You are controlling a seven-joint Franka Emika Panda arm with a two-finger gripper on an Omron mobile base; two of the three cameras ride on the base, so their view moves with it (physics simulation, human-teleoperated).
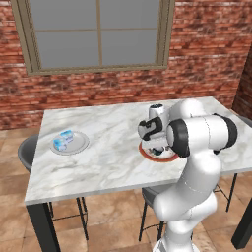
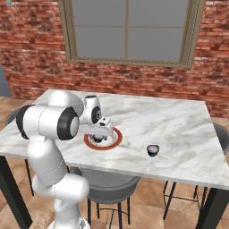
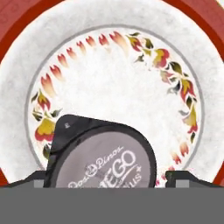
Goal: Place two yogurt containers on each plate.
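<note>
Starting at the left, the grey plate (image 1: 70, 143) already held both blue cups (image 1: 63, 139). On the red-rimmed plate (image 2: 103, 138) the tool (image 3: 105, 177) stood released around one dark cup (image 3: 103, 159); lifting off-centre could tip it. Another dark cup (image 2: 153, 150) waited on the worktop (image 2: 170, 129).

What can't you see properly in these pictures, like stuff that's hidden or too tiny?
- Red-rimmed plate, left base view: mostly behind the arm.
- Dark yogurt cup, hand view: its lower part is cut off by the grey band at the bottom, so the lid's words are incomplete.
- Pincer, hand view: only the fingertips show beside the cup.
- Two blue yogurt cups on the grey plate: too small to read.
- Dark cup on the table: label too small.
</note>
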